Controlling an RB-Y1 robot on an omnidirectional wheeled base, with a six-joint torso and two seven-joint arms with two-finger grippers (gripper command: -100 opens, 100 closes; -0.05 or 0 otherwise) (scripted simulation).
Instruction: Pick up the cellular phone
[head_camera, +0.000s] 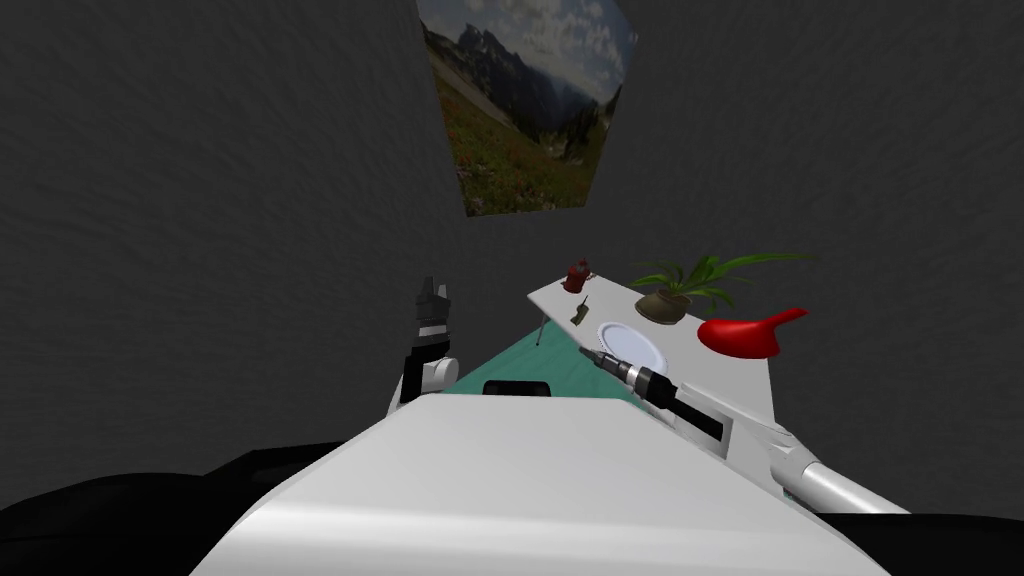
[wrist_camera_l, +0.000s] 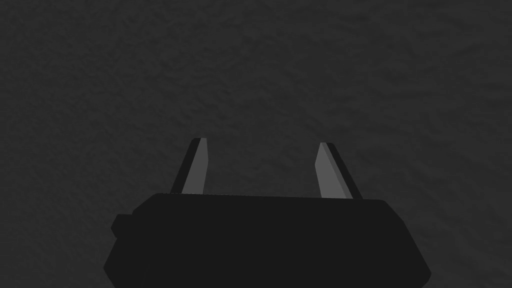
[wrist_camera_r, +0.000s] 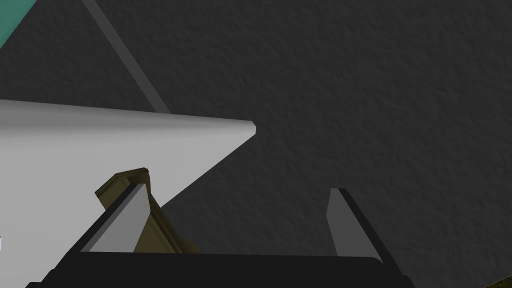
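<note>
my right gripper (wrist_camera_r: 237, 189) is wide open and holds nothing. the small, flat, brown-green cellular phone (wrist_camera_r: 117, 182) lies on the white table top (wrist_camera_r: 75, 145), close to the table's far corner. one of my right fingers (wrist_camera_r: 120, 220) stands in front of the phone and hides its middle, so i can't tell if they touch. a bit of the phone pokes out past that finger into the gap. its near end is cut off by my gripper's dark body. a thin grey table leg (wrist_camera_r: 130, 65) goes down behind the top to a green floor (wrist_camera_r: 12, 15).

from my head the phone is small but can be made out, olive-green with a thin antenna. a round white plate (head_camera: 631, 345) lies just beside my right hand. farther back stand a dark red pot with a lid (head_camera: 577, 276), a green plant in a brown pot (head_camera: 680, 295) and a shiny red thing with a long spout (head_camera: 745, 335). i can't tell what the red thing is.

my left gripper (wrist_camera_l: 262, 142) is open too and empty. it points up, well apart from the table.
</note>
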